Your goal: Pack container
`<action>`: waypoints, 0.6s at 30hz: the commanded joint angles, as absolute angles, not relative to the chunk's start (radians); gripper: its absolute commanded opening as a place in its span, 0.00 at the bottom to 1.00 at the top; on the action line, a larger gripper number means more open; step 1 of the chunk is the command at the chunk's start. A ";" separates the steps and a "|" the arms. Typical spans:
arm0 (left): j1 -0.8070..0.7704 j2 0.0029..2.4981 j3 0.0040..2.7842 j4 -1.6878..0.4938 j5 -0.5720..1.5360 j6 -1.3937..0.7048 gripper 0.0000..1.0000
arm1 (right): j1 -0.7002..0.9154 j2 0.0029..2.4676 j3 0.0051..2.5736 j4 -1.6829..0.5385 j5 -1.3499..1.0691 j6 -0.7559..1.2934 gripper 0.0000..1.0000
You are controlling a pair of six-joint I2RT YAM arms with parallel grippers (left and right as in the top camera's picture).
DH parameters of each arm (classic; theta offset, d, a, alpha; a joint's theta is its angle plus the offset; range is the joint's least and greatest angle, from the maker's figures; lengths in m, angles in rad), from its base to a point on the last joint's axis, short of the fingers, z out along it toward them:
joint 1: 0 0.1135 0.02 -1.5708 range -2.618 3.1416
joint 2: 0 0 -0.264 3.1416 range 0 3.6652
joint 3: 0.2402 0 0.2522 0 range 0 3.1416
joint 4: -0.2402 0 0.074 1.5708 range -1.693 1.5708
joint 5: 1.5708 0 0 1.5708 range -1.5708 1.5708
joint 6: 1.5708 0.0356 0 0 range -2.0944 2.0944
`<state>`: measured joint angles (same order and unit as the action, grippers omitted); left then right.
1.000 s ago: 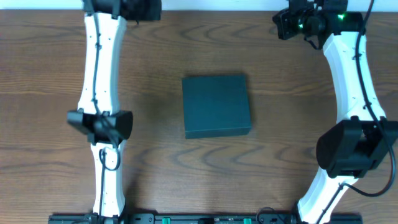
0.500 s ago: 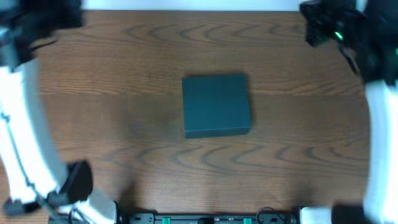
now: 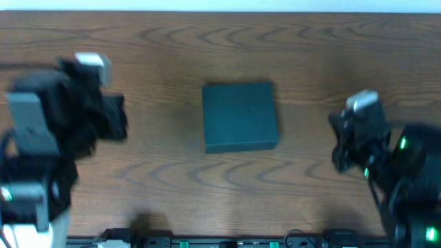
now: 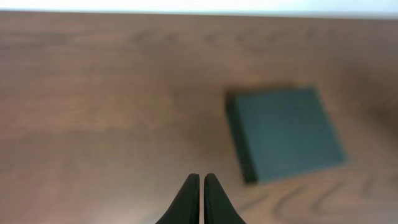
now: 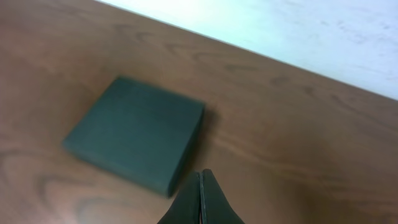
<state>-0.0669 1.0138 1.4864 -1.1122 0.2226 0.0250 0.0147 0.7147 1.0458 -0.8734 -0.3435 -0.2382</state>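
The container (image 3: pixel 239 117) is a dark teal, square, shallow box lying closed in the middle of the wooden table. It also shows in the left wrist view (image 4: pixel 285 132) and in the right wrist view (image 5: pixel 135 131). My left gripper (image 4: pixel 201 180) is shut and empty, held above the table to the left of the box. My right gripper (image 5: pixel 201 175) is shut and empty, above the table just right of the box's near corner. In the overhead view the left arm (image 3: pixel 62 127) and right arm (image 3: pixel 375 148) are blurred, on either side of the box. No snack packets are in view.
The brown wooden table (image 3: pixel 172 55) ends at a white wall along its far edge (image 5: pixel 298 31). The arm bases and a black rail sit along the near edge (image 3: pixel 227 241).
Both arms have swung from the far corners of the table down to the box's left and right sides. The box has not moved.
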 commanded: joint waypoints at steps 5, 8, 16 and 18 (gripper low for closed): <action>-0.204 0.665 1.253 -1.134 -0.052 -0.041 0.06 | 0.082 0.526 0.958 -0.957 -0.318 -0.156 0.02; -0.204 0.614 1.218 -1.163 -0.052 -0.100 0.08 | 0.082 0.527 0.958 -0.982 -0.319 -0.096 0.43; -0.204 0.608 1.212 -1.228 -0.052 -0.229 0.95 | 0.082 0.527 0.958 -1.026 -0.318 -0.057 0.99; -0.204 0.608 1.212 -1.267 -0.052 -0.229 0.95 | 0.082 0.527 0.958 -1.037 -0.318 -0.057 0.99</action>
<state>-0.1986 0.6075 1.2160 -1.2388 -0.0341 -0.1867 0.0723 0.5243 0.9646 -1.0283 -0.3206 -0.0826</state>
